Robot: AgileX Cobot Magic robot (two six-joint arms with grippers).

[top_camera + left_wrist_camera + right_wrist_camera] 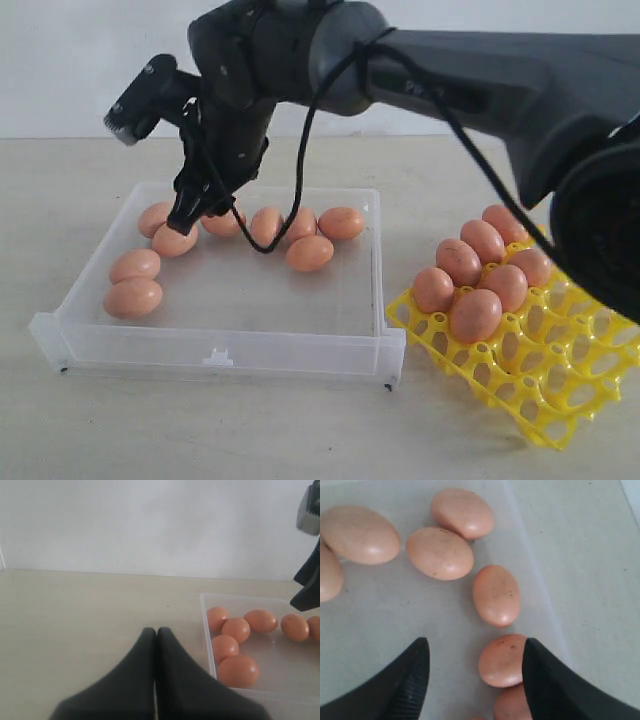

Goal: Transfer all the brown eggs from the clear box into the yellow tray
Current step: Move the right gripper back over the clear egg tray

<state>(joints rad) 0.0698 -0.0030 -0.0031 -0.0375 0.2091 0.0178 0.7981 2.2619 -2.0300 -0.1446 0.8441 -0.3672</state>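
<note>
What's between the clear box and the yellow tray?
Only bare table, a narrow strip between the clear box and yellow tray, shown in the exterior view.

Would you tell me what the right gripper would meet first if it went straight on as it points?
Most likely the reddish-brown speckled egg lying between the fingers of the open right gripper, in the see-through plastic box; depth is unclear.

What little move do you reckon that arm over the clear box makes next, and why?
Probably a slight sideways shift. The right fingers stand open over the clear box, but the nearest brown egg lies beside one finger rather than midway between them, so closing now would likely miss or push it.
</note>
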